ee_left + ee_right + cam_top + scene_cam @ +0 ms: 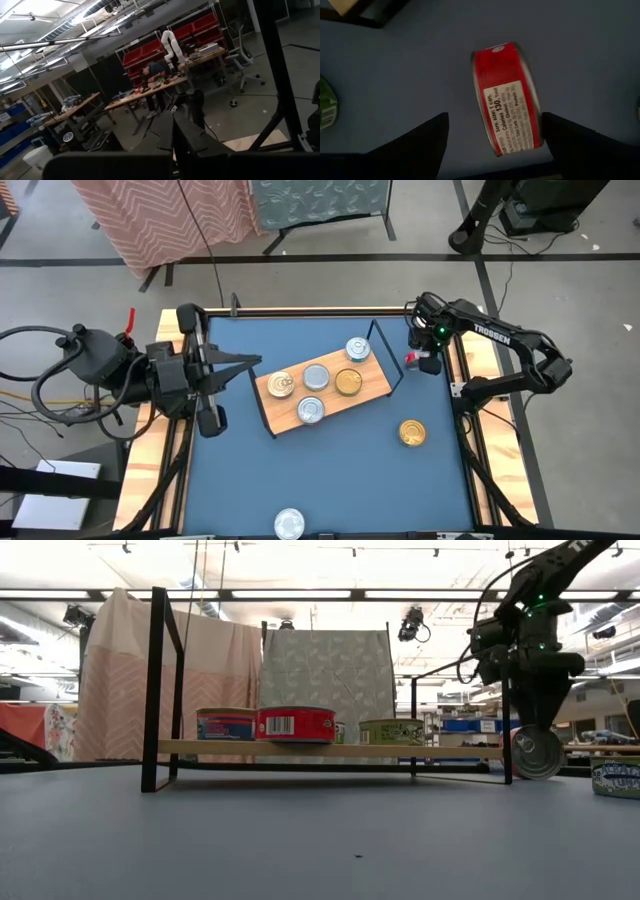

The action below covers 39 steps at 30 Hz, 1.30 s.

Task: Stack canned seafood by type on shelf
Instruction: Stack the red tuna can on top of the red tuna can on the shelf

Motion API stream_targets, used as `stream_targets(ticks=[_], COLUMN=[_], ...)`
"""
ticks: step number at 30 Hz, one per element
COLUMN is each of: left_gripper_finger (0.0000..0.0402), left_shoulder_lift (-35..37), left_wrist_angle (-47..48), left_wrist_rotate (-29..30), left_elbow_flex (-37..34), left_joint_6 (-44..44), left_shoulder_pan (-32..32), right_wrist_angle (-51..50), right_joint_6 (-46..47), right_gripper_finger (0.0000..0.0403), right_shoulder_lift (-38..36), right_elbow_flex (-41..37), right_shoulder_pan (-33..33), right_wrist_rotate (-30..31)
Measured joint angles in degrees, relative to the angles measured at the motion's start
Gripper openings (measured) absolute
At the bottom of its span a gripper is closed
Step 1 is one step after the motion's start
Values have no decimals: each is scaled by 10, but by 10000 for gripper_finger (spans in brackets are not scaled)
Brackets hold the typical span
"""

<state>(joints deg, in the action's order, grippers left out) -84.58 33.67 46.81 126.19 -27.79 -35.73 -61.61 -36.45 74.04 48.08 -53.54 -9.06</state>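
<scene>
The bottom frame edge cuts off a silver-lidded can (289, 524) in the high view.

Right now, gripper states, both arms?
Left gripper: shut, empty, parked at the table's left edge.
Right gripper: open around the red can, not gripping.

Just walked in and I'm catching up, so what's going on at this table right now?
A two-armed robot is sorting tins onto a wooden shelf, which already holds five. The right gripper hangs open over a red-labelled tin standing on its edge on the blue table just beyond the shelf's right end, not gripping it. A gold tin and a silver tin lie loose. The left gripper waits shut at the left.
</scene>
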Motion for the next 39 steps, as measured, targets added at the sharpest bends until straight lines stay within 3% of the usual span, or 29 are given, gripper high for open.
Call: stream_targets(ticks=[7, 15, 28, 39], left_gripper_finger=[6, 6, 6, 6], left_shoulder_lift=[0, 0, 0, 0], left_wrist_angle=[0, 0, 1, 6], left_wrist_rotate=[0, -1, -1, -1], left_elbow_flex=[0, 0, 0, 0], left_joint_6=[0, 0, -2, -6], left_shoulder_pan=[0, 0, 0, 0], right_wrist_angle=[9, 8, 5, -50], right_joint_6=[-1, 3, 67, 175], right_gripper_finger=[290, 156, 156, 156], right_shoulder_lift=[0, 0, -9, -57], right_elbow_flex=[-14, -14, 4, 205], right_shoulder_pan=[0, 2, 2, 2], right_wrist_rotate=[0, -3, 5, 81])
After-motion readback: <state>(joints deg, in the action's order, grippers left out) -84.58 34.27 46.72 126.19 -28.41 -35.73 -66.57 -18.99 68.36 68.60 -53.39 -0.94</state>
